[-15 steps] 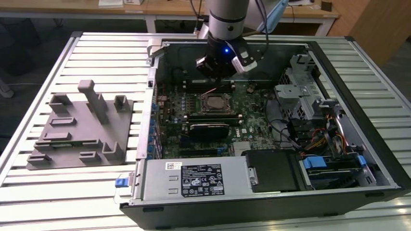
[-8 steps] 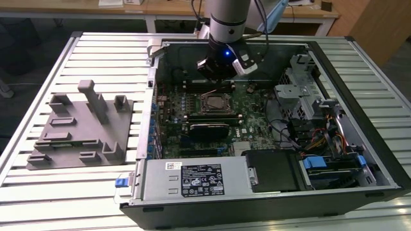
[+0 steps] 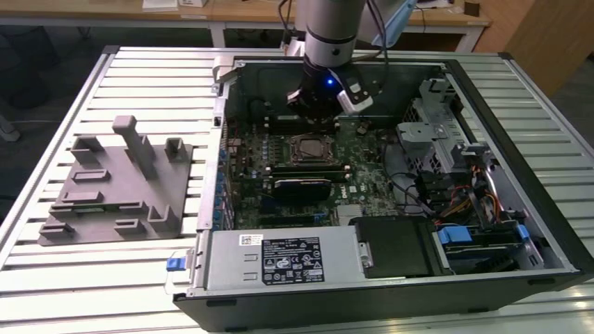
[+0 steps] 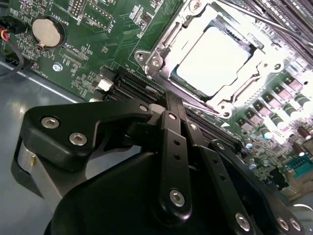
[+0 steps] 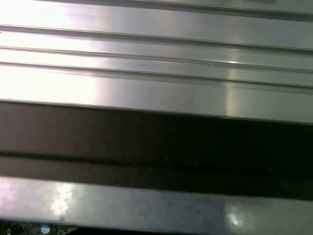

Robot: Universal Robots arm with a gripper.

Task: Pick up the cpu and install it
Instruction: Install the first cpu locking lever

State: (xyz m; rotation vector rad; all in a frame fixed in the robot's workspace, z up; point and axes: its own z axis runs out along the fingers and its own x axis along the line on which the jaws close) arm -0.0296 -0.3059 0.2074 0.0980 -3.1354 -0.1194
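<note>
Now the cpu sits flat in its socket on the green board inside the case, and the gripper hangs just above it; the claw is shut, with nothing in it.

open computer case lying on slatted metal surface; green motherboard exposed, cpu socket near centre. end effector hanging just above board beside socket. grey plastic fixture with upright posts at the exterior view's left.
</note>
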